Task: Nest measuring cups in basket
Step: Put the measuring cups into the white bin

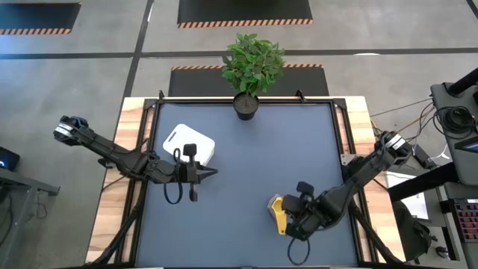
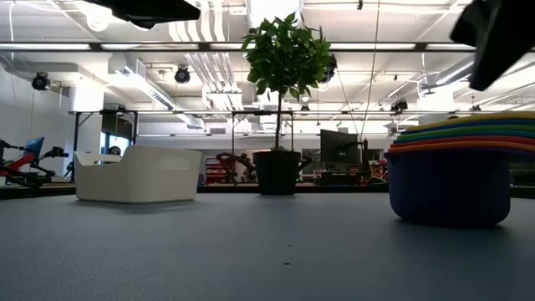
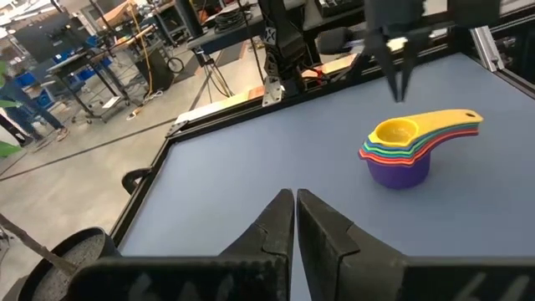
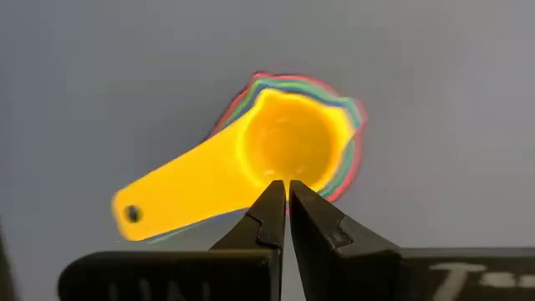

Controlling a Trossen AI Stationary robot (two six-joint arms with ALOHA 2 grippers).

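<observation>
Measuring cups are sitting nested in one stack, yellow on top and purple at the base, on the dark blue-grey bench near its front right. The right pincer is hovering just above the stack with its fingers pressed together, gripping nothing. The left pincer, also closed and empty, is hanging beside the white basket, well apart from the cups. A potted plant is standing at the bench's far edge. Workshop racks and ceiling ducts are filling the room behind.
</observation>
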